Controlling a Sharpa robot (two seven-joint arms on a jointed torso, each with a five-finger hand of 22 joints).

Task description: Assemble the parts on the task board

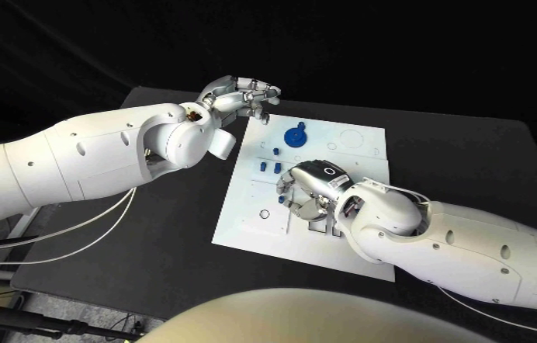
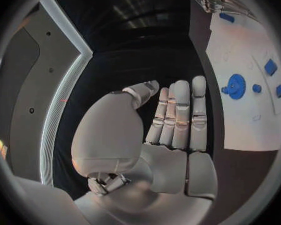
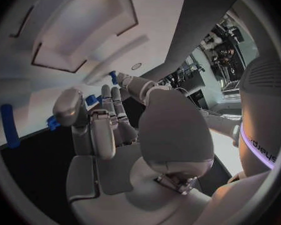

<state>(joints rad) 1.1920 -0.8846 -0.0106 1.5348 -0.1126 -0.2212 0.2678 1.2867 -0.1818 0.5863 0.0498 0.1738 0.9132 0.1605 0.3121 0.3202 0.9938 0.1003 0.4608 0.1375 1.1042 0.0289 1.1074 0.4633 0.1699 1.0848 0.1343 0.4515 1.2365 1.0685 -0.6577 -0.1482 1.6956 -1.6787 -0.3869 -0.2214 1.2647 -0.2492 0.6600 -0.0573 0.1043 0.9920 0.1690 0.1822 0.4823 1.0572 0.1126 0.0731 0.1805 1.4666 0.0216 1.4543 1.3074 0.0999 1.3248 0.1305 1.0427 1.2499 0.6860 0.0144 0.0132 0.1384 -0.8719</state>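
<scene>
The white task board (image 1: 360, 155) lies in the middle of the black table. A blue gear (image 1: 296, 136) sits near its far edge, with small blue parts (image 1: 264, 167) in front of it. My left hand (image 1: 240, 95) hovers past the board's far left corner, fingers straight and holding nothing. The left wrist view shows its flat palm (image 2: 175, 120) with the gear (image 2: 235, 86) and blue parts (image 2: 270, 66) off to the side. My right hand (image 1: 309, 192) is low over the board's middle. Its fingers (image 3: 109, 117) stretch towards small blue parts (image 3: 90, 99) and a blue peg (image 3: 9, 125), gripping none.
The black table (image 1: 168, 242) spreads wide around the board, with bare surface at the near left. White cables (image 1: 78, 238) hang off the left arm beside the table's left edge. Outlines and holes (image 1: 354, 138) mark the board's far right part.
</scene>
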